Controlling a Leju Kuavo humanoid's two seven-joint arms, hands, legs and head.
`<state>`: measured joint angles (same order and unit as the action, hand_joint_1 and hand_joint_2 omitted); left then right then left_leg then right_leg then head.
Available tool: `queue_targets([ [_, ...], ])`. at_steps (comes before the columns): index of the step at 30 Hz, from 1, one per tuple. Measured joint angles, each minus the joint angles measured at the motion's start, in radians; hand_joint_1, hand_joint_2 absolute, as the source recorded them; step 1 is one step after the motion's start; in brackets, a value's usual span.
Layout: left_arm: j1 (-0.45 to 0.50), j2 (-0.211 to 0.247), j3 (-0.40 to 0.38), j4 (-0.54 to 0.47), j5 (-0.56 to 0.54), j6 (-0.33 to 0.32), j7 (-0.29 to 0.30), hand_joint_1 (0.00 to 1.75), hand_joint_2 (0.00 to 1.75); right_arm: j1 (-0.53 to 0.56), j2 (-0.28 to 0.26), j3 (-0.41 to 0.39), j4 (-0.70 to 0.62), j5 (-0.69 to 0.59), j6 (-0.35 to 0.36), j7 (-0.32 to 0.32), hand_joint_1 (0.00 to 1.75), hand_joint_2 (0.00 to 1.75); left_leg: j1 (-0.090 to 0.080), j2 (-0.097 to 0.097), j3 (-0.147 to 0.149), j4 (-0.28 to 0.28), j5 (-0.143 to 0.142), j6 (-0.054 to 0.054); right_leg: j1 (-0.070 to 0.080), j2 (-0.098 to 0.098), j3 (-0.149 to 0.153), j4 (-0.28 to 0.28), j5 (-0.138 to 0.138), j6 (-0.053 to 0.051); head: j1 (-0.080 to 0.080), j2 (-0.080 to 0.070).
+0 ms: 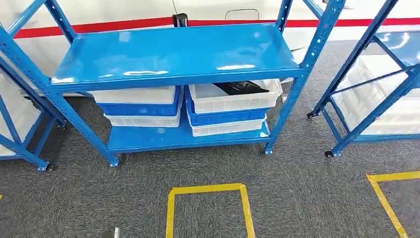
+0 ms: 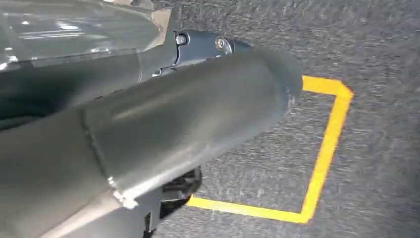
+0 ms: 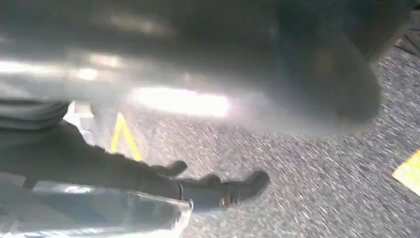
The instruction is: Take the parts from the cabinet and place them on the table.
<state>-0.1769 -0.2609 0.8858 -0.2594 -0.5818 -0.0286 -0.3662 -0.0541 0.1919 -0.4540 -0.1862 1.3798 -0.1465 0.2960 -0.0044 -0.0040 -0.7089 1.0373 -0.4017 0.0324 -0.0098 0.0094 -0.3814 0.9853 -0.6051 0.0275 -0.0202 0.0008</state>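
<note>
Fingers (image 3: 213, 191) on our right hand (image 3: 148, 173) look dark and stretched out over the grey carpet (image 1: 297, 188), with nothing between them as far as we can make out, though the right wrist view is pretty blurry so we can't tell for sure how far apart they are. On our left hand (image 2: 148, 139) we mostly get the big grey thumb and cover plus a bit of dark finger (image 2: 181, 186) poking out underneath, so we can't tell whether those are spread or curled. Both hands hang low over the carpet, well apart from the black parts (image 1: 241, 88), which sit way out ahead of the fingers in the top white bin (image 1: 233, 99) on the right side of the blue cabinet (image 1: 173, 59). That bin is stacked on a blue bin (image 1: 225, 118) and another white one (image 1: 228, 129), all on the lower shelf. Just beside that stack there's a second stack (image 1: 141, 106) of white, blue, white. The cabinet's top shelf is shiny blue. More blue racks stand off to either side, the right-hand rack (image 1: 376, 89) holding white bins too. Closer to the fingers, yellow tape squares (image 1: 208, 206) mark the carpet, and the left thumb hangs right over one yellow corner (image 2: 327, 148).
</note>
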Motion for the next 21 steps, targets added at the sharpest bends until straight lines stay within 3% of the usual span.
queue_targets([
  [1, -0.002, -0.002, -0.005, 0.0, -0.006, 0.0, 0.001, 0.0, 0.0, 0.003, 0.0, -0.002, 0.0, -0.005, -0.004, 0.0, 0.0, 0.0, -0.001, 0.0, 0.0, -0.008, -0.003, 0.004, -0.001, 0.0, 0.003, 0.002, 0.014, 0.012, -0.001, 0.0],
  [3, -0.004, -0.007, -0.015, 0.0, -0.014, 0.0, 0.007, 0.0, 0.0, 0.001, 0.0, -0.011, -0.001, -0.012, -0.009, 0.004, 0.0, 0.0, 0.003, -0.002, 0.047, -0.011, 0.007, 0.018, 0.003, -0.001, 0.002, 0.027, 0.004, 0.011, 0.002, 0.0],
  [5, -0.01, -0.007, -0.021, 0.0, -0.016, 0.006, 0.029, 0.0, 0.0, 0.001, 0.001, -0.019, -0.001, -0.016, -0.012, 0.01, 0.0, 0.0, -0.002, 0.0, 0.068, -0.01, -0.01, 0.026, 0.0, -0.002, -0.072, 0.165, -0.007, 0.01, 0.005, 0.0],
  [6, -0.013, -0.007, -0.025, 0.001, -0.017, 0.017, 0.054, 0.0, 0.0, -0.001, 0.001, -0.024, -0.001, -0.02, -0.013, 0.013, 0.0, 0.0, -0.006, -0.001, 0.077, -0.01, -0.022, 0.031, 0.0, -0.003, -0.137, 0.241, -0.053, -0.004, 0.005, 0.0],
  [7, -0.013, -0.007, -0.03, 0.002, -0.022, 0.031, 0.078, 0.0, 1.75, -0.001, 0.001, -0.027, -0.001, -0.023, -0.014, 0.014, 0.0, 0.0, -0.008, -0.003, 0.084, -0.01, -0.032, 0.034, 0.001, -0.002, -0.171, 0.271, -0.091, -0.014, 0.005, 0.0],
  [8, -0.009, -0.007, -0.034, 0.003, -0.026, 0.042, 0.101, 0.0, 1.75, 0.0, 0.0, -0.032, -0.001, -0.025, -0.014, 0.014, 0.0, 0.0, -0.012, -0.008, 0.1, -0.01, -0.045, 0.037, 0.003, -0.002, -0.202, 0.277, -0.115, -0.013, 0.006, 0.0],
  [9, -0.002, -0.007, -0.035, 0.003, -0.027, 0.05, 0.114, 0.0, 1.75, 0.001, 0.0, -0.037, -0.001, -0.025, -0.014, 0.014, 0.0, 0.0, -0.015, -0.012, 0.115, -0.01, -0.056, 0.038, 0.005, -0.002, -0.208, 0.249, -0.103, -0.005, 0.005, 0.0],
  [10, 0.006, -0.007, -0.038, 0.004, -0.028, 0.058, 0.125, 0.0, 1.75, 0.003, 0.0, -0.042, -0.001, -0.026, -0.014, 0.016, 0.0, 0.0, -0.018, -0.015, 0.133, -0.01, -0.069, 0.038, 0.008, -0.002, -0.201, 0.184, -0.061, 0.006, 0.006, 0.0],
  [11, 0.011, -0.007, -0.039, 0.005, -0.028, 0.06, 0.127, 0.0, 1.75, 0.005, 0.0, -0.043, -0.001, -0.026, -0.014, 0.017, 0.0, 0.0, -0.021, -0.017, 0.151, -0.01, -0.081, 0.039, 0.012, -0.002, -0.188, 0.101, 0.004, 0.018, 0.006, 0.0],
  [12, 0.016, -0.007, -0.039, 0.006, -0.028, 0.06, 0.128, 0.0, 1.75, 0.01, -0.001, -0.045, 0.0, -0.026, -0.014, 0.017, 0.0, 0.0, -0.022, -0.017, 0.159, -0.012, -0.091, 0.039, 0.017, -0.001, -0.18, 0.057, 0.088, 0.014, 0.005, 0.0],
  [13, 0.019, -0.008, -0.039, 0.012, -0.028, 0.061, 0.129, 0.0, 1.75, 0.014, -0.002, -0.049, 0.002, -0.026, -0.014, 0.017, 0.0, 0.0, -0.023, -0.019, 0.175, -0.006, -0.097, 0.037, 0.02, -0.004, -0.191, 0.064, 0.097, 0.001, -0.001, 0.0],
  [14, 0.02, -0.005, -0.039, 0.012, -0.028, 0.062, 0.129, 0.0, 1.75, 0.008, -0.001, -0.05, 0.002, -0.025, -0.014, 0.017, 0.0, 0.0, -0.022, -0.023, 0.162, -0.007, -0.1, 0.033, 0.024, -0.007, -0.188, 0.043, 0.088, -0.012, 0.001, 0.0],
  [15, 0.021, -0.006, -0.04, 0.012, -0.027, 0.063, 0.134, 0.0, 1.75, 0.004, -0.001, -0.05, 0.001, -0.025, -0.014, 0.017, 0.0, 0.0, -0.022, -0.021, 0.163, -0.01, -0.104, 0.024, 0.026, -0.007, -0.181, 0.041, 0.107, -0.023, 0.003, 0.0],
  [17, 0.025, -0.006, -0.04, 0.013, -0.027, 0.063, 0.134, 0.0, 1.75, 0.01, -0.002, -0.052, 0.001, -0.025, -0.015, 0.018, 0.0, 0.0, -0.023, -0.017, 0.168, -0.011, -0.11, 0.034, 0.019, -0.006, -0.172, 0.037, 0.112, -0.021, 0.002, 0.0],
  [21, 0.022, -0.005, -0.042, 0.014, -0.027, 0.064, 0.135, 0.0, 1.75, 0.004, -0.002, -0.055, 0.001, -0.025, -0.015, 0.018, 0.0, 0.0, -0.021, -0.016, 0.173, -0.02, -0.111, 0.032, 0.019, -0.004, -0.173, 0.034, 0.109, -0.02, 0.002, 0.0],
])
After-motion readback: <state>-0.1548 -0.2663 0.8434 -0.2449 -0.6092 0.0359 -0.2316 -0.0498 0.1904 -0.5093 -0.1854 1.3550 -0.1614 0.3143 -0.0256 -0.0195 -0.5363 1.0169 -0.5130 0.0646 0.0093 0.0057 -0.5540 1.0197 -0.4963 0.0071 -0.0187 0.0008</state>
